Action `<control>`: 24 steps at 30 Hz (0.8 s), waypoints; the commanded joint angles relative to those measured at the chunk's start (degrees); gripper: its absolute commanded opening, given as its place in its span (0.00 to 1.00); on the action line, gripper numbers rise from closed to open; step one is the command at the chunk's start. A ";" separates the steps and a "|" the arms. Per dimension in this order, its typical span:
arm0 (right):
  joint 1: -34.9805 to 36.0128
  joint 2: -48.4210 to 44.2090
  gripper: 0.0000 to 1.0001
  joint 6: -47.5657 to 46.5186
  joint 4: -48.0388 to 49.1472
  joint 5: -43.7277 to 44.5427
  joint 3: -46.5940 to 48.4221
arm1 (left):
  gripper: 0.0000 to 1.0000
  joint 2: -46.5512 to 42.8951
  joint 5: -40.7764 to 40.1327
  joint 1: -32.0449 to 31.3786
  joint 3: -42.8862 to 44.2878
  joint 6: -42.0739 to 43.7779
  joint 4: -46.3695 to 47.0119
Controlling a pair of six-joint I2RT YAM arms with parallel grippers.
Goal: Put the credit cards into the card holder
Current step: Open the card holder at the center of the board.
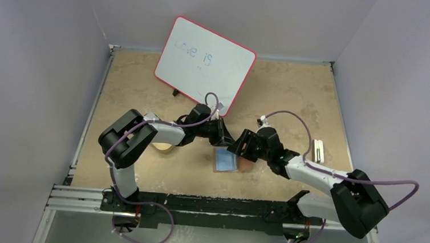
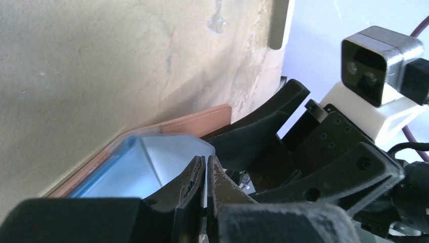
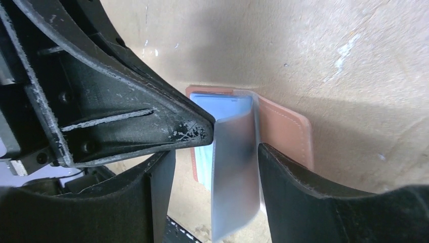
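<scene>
The card holder (image 1: 226,159) lay open on the table (image 1: 294,98), near its middle, between both arms. Our left gripper (image 2: 205,174) had its fingers pressed almost together at the edge of a pale grey sheet (image 3: 232,192) standing up from it; card or flap, we could not tell. Our right gripper (image 3: 217,162) straddled that sheet, fingers wide.

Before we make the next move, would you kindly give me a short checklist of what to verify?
1. Card holder lies open on the table: ok.
2. Left gripper shut, pinching the card holder's clear pocket: ok.
3. Right gripper open, a finger on either side of a grey sheet: ok.
4. Grey sheet is a card seated in the pocket: cannot tell.
5. The two grippers' fingers are clear of each other: cannot tell, they are very close.
</scene>
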 commanded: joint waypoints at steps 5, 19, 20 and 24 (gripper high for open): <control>-0.32 -9.85 0.66 -6.61 -26.25 9.68 12.12 | 0.05 1.56 1.42 -1.78 2.18 -3.21 6.11; 3.54 -10.75 0.43 -4.24 -26.50 8.28 14.74 | 0.06 8.83 -1.92 -2.65 10.38 1.18 0.34; 4.21 -9.41 0.43 -3.79 -25.93 8.22 14.42 | 0.06 9.31 -1.92 -2.72 10.91 1.10 0.45; 7.16 -3.80 0.44 -1.64 -24.55 9.05 14.38 | 0.06 10.02 -2.53 -2.65 11.72 0.85 0.97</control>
